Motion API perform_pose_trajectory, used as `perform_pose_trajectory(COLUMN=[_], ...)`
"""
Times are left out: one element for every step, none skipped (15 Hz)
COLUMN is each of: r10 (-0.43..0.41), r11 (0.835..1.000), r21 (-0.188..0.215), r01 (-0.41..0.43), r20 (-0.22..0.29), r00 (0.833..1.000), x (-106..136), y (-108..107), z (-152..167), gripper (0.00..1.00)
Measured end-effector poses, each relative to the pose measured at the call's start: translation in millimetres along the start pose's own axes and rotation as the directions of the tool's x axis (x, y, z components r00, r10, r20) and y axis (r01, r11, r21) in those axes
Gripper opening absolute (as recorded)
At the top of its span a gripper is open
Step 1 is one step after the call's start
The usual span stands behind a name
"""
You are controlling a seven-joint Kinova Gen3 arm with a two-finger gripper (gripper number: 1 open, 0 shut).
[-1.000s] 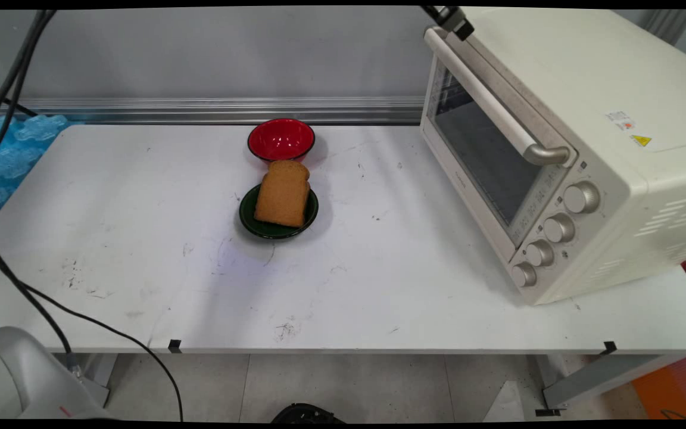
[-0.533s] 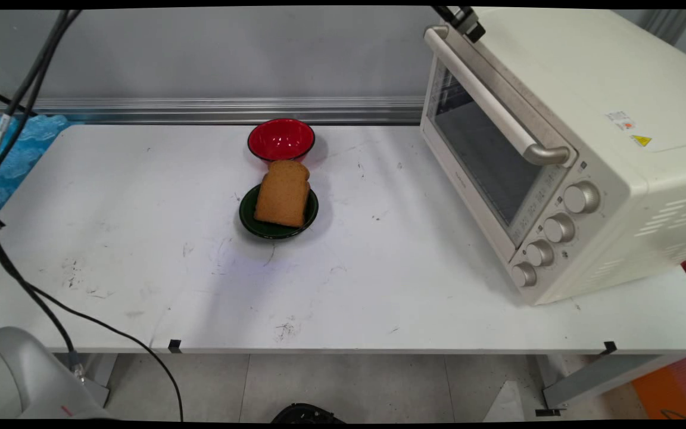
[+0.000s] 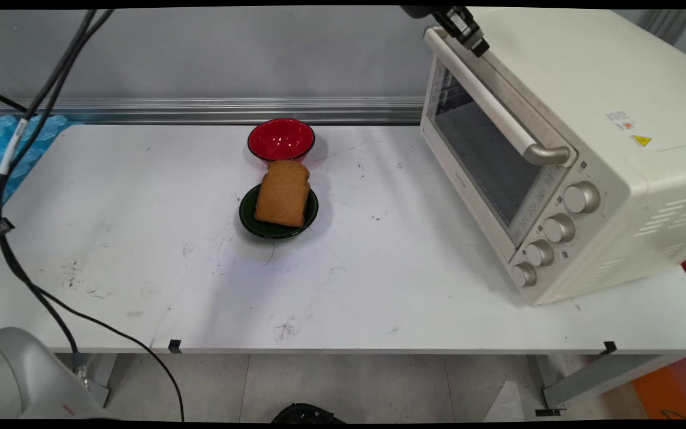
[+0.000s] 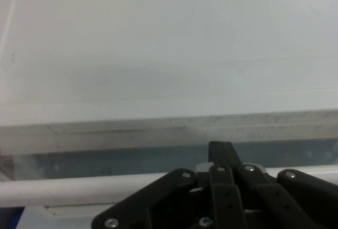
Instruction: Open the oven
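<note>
At the top edge of the main view, the black end effector (image 3: 467, 31) hangs at the far upper corner of a cream toaster oven (image 3: 563, 149), right by the far end of the oven's long door handle (image 3: 495, 98). Only its lower part shows there, and whether it touches the handle or the oven's top edge cannot be told from that view. From the hand view, the end effector (image 4: 224, 158) shows its black linkage rising from the bottom edge with the fingers drawn together into one narrow dark tip, nothing visible between them; that tip lies over the grey strip at the oven's top front edge, with the pale handle bar (image 4: 79, 189) running across just below and the oven's flat cream top filling the rest of the view.

The oven stands on the right part of the white desk (image 3: 140, 268), its glass door shut and four knobs (image 3: 551, 235) in a slanting row at its near end. Well apart from it, toward the desk's middle, a slice of brown bread (image 3: 283, 193) lies on a small dark green plate (image 3: 271, 229). A red bowl (image 3: 281, 139) sits just beyond the plate on the far side, close to it. Black cables (image 3: 15, 119) hang down along the left side
</note>
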Motion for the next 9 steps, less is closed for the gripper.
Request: perform_pose_trajectory(r10=[-0.002,-0.004,-0.006,-0.007,-0.009,-0.01,-0.012,-0.013,-0.013], r11=[1.0,1.0,1.0,1.0,1.0,1.0,1.0,1.0,1.0], r21=[-0.002,-0.003,-0.005,-0.006,-0.008,-0.01,-0.011,-0.013,-0.014], r01=[0.002,0.004,0.006,0.007,0.009,0.01,0.012,0.013,0.013], r20=[0.0,0.0,0.0,0.001,0.002,0.002,0.003,0.004,0.004], r00=[1.0,1.0,1.0,1.0,1.0,1.0,1.0,1.0,1.0], x=[0,0,-1,-1,-2,-3,-4,-4,-5], y=[0,0,0,0,0,-1,-1,-1,-1], z=[3,6,8,12,14,17,20,23,24], gripper=[0.0,0.0,0.0,0.0,0.0,0.0,0.0,0.0,0.0])
